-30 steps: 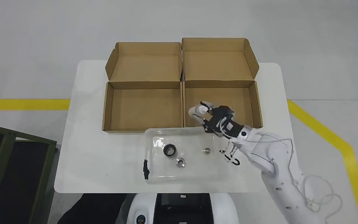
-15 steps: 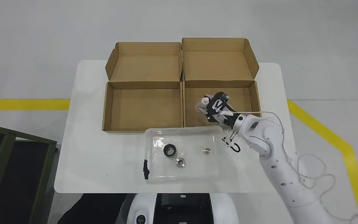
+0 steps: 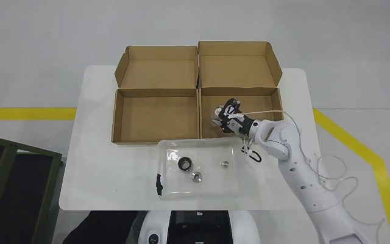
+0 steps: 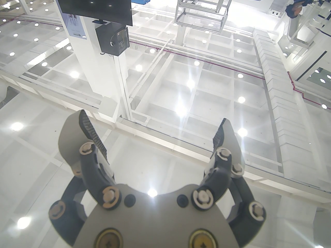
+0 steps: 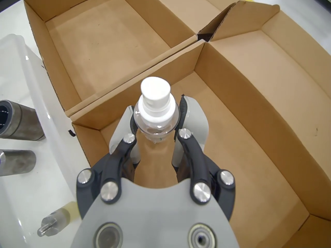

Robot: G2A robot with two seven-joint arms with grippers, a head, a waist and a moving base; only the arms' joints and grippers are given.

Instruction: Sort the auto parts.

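My right gripper (image 5: 156, 119) is shut on a small clear bottle with a white pump cap (image 5: 155, 101). It holds the bottle over the near left corner of the right cardboard box (image 5: 258, 104). In the top view that gripper (image 3: 224, 117) hangs just inside the right box (image 3: 265, 113), beside the wall it shares with the left box (image 3: 156, 119). A clear plastic bin (image 3: 183, 142) in front of the boxes holds a metal bearing (image 3: 185, 163), a smaller metal part (image 3: 197, 177) and a small bolt (image 3: 225, 163). My left gripper (image 4: 152, 127) is open, points up at the ceiling and holds nothing.
Both boxes have their lids folded back at the far side. A black piece (image 3: 159, 185) sits at the bin's near left edge. In the right wrist view, two metal cylinders (image 5: 18, 123) and a bolt (image 5: 53, 222) lie in the bin. White table surrounds the boxes.
My right gripper has lowered the bottle over the right box, moving slightly away from the robot.
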